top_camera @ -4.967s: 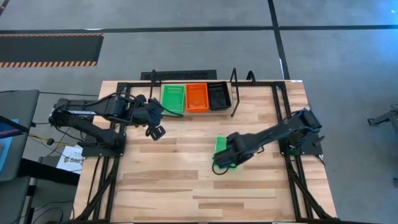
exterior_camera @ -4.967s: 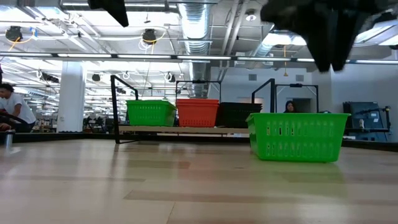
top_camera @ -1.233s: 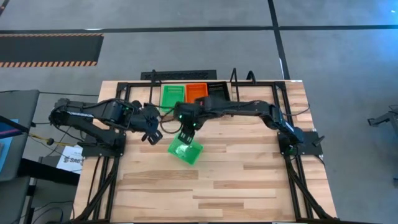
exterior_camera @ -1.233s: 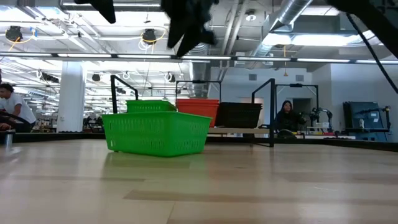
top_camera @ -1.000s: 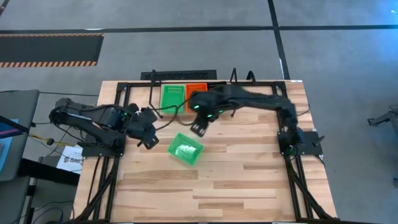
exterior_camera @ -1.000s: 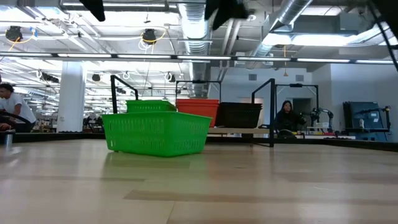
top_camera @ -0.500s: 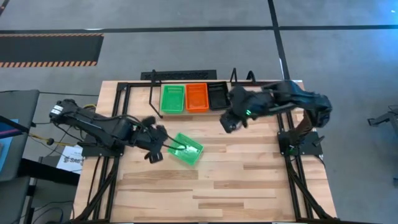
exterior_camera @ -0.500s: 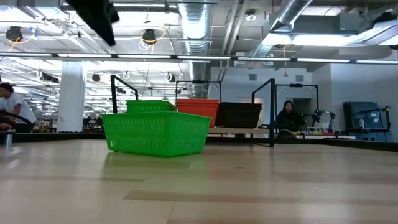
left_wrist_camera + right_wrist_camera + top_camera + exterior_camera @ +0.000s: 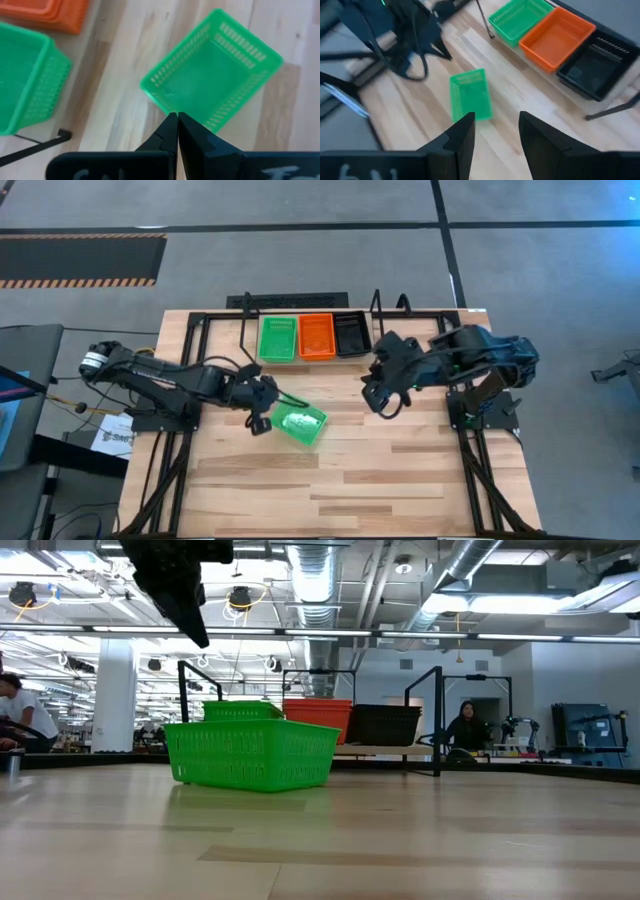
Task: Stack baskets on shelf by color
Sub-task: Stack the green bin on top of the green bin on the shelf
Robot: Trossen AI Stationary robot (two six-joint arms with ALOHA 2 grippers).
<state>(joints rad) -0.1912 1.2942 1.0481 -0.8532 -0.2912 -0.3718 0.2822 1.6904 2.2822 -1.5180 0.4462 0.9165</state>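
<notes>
At the left of the high view, we find the left pincer (image 9: 262, 402) pressed shut with nothing between its fingers, now hanging right over the near corner of the loose green basket (image 9: 299, 423). A second ago it was already close beside the basket; it has since shifted only slightly, in and down. Its wrist camera shows the two closed fingertips meeting just above that basket's rim (image 9: 210, 95), not yet around it.

At centre frame, the loose green basket lies skewed on the bare boards, below and apart from the shelf (image 9: 310, 360) at upper centre. It has not budged in the last second, after being dropped there by the other arm. On the shelf, we see a green stack (image 9: 277, 338), an orange stack (image 9: 316, 335) and a black stack (image 9: 351, 333) running left to right, side by side.

At right of centre, the right pincer (image 9: 385, 395) has pulled away from the basket and retreated toward its own base, its fingers spread and empty, as its wrist view confirms.

We read this as a handover: the right arm has delivered the basket within the left arm's reach. The left pincer will have to open before it can take the rim and lift the basket onto the green stack.
</notes>
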